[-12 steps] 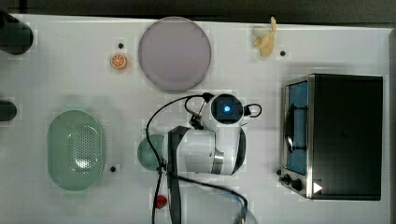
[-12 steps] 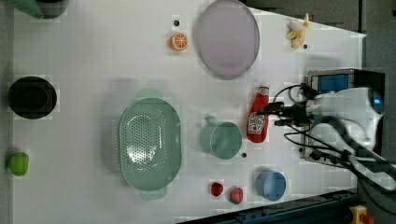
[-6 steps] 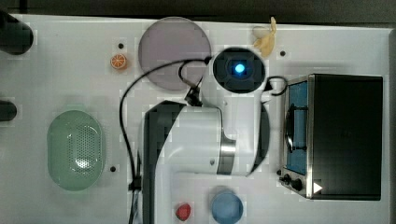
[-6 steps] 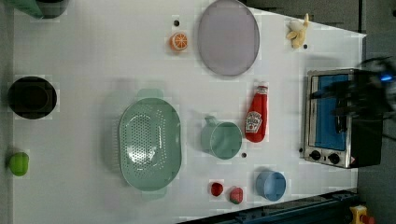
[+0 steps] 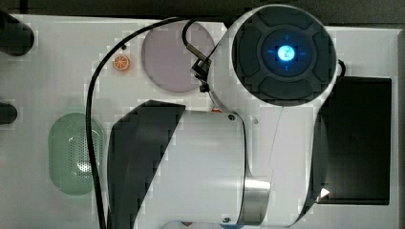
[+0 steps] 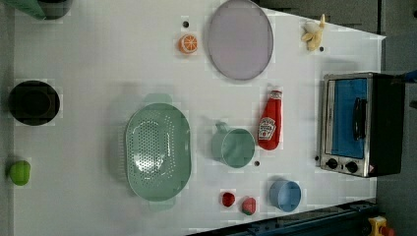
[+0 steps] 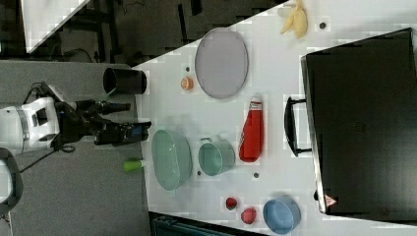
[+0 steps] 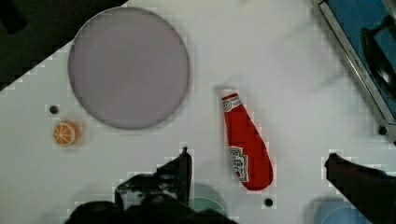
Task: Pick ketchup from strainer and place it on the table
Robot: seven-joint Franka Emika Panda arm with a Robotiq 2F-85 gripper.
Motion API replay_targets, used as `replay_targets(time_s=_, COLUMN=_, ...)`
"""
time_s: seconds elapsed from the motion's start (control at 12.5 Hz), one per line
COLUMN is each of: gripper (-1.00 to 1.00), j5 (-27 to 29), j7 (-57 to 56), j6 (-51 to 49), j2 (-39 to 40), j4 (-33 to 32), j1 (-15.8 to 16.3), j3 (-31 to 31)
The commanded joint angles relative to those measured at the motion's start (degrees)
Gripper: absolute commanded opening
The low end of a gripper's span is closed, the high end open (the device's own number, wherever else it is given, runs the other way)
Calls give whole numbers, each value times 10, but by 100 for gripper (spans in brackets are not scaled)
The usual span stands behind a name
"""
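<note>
From the top view, my arm covers most of the white tabletop [image 5: 57,62]; the strainer [image 5: 71,152] sits near the top view's left edge. In the left view, the ketchup [image 6: 270,120] lies flat on bare tabletop between the green cup [image 6: 235,146] and the toaster oven [image 6: 356,123], apart from the empty strainer. In the wrist view, my tool [image 8: 259,161] hangs released, fingers spread wide above the bottle.

ketchup [image 8: 245,145] label illegible, no readable txt (blurred)

Bright, even light; blocky, soft shadows
</note>
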Motion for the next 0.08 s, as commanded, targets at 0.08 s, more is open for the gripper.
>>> replay_targets(time_s=0.08, gripper=100, j5=0, j7=30, j6=-14, j2=16, j4=-3, j1=-5, j3=-2)
